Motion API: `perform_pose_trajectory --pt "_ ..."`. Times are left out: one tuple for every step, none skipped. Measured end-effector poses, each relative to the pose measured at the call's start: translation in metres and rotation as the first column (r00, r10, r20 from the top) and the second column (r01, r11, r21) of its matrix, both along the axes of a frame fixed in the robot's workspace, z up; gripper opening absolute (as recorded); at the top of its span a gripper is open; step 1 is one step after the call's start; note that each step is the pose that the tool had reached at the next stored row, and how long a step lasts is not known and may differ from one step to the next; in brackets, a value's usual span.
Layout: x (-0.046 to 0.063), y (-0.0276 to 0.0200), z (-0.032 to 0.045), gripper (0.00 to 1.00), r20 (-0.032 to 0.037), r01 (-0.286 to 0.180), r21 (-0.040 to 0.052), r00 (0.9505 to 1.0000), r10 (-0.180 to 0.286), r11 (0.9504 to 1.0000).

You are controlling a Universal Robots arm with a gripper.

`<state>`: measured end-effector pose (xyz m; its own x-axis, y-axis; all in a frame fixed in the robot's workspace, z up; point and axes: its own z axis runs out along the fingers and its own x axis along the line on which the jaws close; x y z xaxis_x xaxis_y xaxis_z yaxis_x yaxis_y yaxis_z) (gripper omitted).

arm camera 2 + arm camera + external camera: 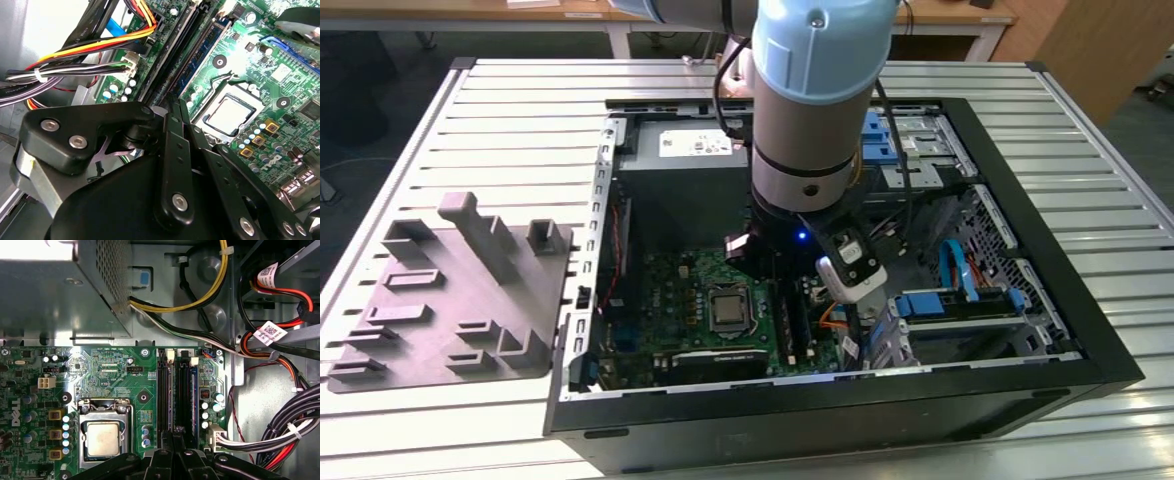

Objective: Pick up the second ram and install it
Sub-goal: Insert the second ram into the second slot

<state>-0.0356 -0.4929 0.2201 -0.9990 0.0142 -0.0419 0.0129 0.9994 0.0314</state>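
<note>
Outside first, in the exterior view: robot arm (807, 100) plunged straight down into an open computer case (1107, 370) lying on a slatted metal worktop (520, 120). Its lower end sits over the green motherboard (680, 290), on the side toward the exterior view's right. A grey moulded fixture (454, 300) lies on the worktop close by, to the exterior view's left of the case.

Second wrist view: black linkage of the hand (172, 107) fills the foreground, its tip down at the near end of the memory slot rails (172, 50). The second ram (202, 50), a bluish stick, stands on edge along the rails, beside the processor socket (227, 115). Orange, yellow and black cables (100, 47) run close by.

First wrist view: hand (174, 435) low over the rails, second ram (182, 395) running away from its tip. Grey power-supply box (50, 295) beyond the board. Whether the hand is clenched on the stick or released, I cannot tell.
</note>
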Motion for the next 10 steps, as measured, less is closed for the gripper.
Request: perform_pose_trajectory --pt "0.0 0.0 0.0 0.11 0.0 0.0 0.0 1.0 0.0 1.0" --pt "0.0 0.0 0.0 0.11 0.0 0.0 0.0 1.0 0.0 1.0" --pt "0.0 0.0 0.0 0.11 0.0 0.0 0.0 1.0 0.0 1.0" --pt "0.0 0.0 0.0 0.11 0.0 0.0 0.0 1.0 0.0 1.0" --pt "0.0 0.0 0.0 0.11 0.0 0.0 0.0 1.0 0.0 1.0" --pt "0.0 0.0 -0.0001 0.11 0.0 0.0 0.0 1.0 0.0 1.0" --pt "0.0 0.0 -0.0001 0.11 0.0 0.0 0.0002 1.0 0.0 1.0" --pt "0.0 -0.0001 -0.0001 0.11 0.0001 0.0 0.0057 1.0 0.0 1.0" --pt "-0.0001 -0.0001 -0.0001 0.11 0.0001 0.0 0.0136 1.0 0.0 0.9999" --pt "-0.0001 -0.0001 0.0 0.11 0.0 0.0 0.0176 1.0 0.0 0.9998"
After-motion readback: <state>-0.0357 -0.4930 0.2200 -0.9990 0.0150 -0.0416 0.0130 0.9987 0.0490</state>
